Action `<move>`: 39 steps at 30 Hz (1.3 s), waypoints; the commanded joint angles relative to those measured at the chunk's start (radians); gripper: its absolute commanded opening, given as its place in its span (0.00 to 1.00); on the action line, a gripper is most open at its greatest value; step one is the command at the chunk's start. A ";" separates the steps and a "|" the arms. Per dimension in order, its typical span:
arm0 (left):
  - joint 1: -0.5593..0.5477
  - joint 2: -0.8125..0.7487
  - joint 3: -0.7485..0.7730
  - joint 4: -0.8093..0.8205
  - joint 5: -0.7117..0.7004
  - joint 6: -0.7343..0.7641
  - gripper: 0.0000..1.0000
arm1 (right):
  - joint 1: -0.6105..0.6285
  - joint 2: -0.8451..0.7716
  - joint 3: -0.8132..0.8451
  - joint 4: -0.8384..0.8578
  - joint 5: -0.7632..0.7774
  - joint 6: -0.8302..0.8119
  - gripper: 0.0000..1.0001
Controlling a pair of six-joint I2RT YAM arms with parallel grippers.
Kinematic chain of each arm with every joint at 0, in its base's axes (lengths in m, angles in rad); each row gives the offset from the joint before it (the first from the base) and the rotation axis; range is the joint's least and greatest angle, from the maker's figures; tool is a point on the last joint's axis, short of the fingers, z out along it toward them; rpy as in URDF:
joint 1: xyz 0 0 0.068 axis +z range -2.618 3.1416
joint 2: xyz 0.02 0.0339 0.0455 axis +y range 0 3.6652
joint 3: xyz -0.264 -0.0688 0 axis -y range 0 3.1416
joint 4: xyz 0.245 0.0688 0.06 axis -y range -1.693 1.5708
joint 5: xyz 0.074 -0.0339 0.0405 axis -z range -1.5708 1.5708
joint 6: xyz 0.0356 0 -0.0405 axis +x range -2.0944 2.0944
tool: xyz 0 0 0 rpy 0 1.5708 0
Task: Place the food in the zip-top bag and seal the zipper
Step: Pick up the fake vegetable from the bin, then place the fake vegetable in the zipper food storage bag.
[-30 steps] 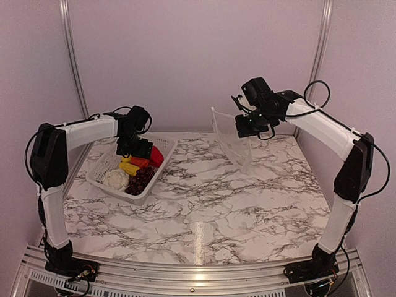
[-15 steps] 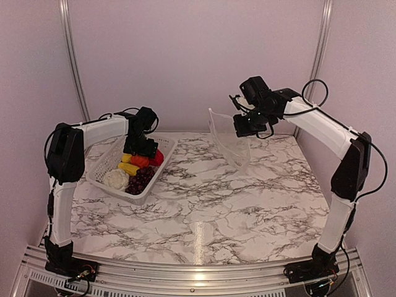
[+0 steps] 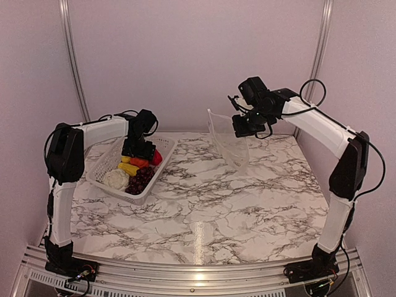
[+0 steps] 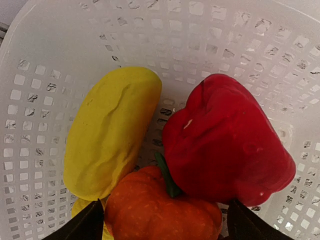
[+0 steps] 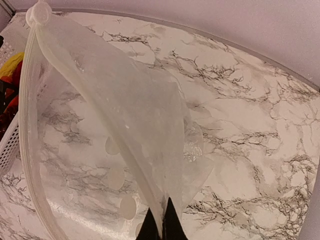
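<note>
At nine o'clock, in the white basket [image 4: 225,30], the left gripper [image 4: 162,227] stands spread astride the orange round fruit [image 4: 160,202]; at one o'clock the right gripper [image 5: 161,222] pinches the zip-top bag [image 5: 125,110] aloft.

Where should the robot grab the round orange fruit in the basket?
Probably by its two rounded sides, coming straight down from above. The orange fruit lies uncovered in the basket. The yellow piece and red pepper crowd one side, but its left and right flanks are free. The open left gripper straddles those flanks.
</note>
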 commanded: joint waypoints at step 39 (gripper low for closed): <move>-0.272 -0.607 -0.276 0.540 0.388 -0.285 0.47 | 0.049 0.003 -0.002 0.061 -0.122 0.040 0.00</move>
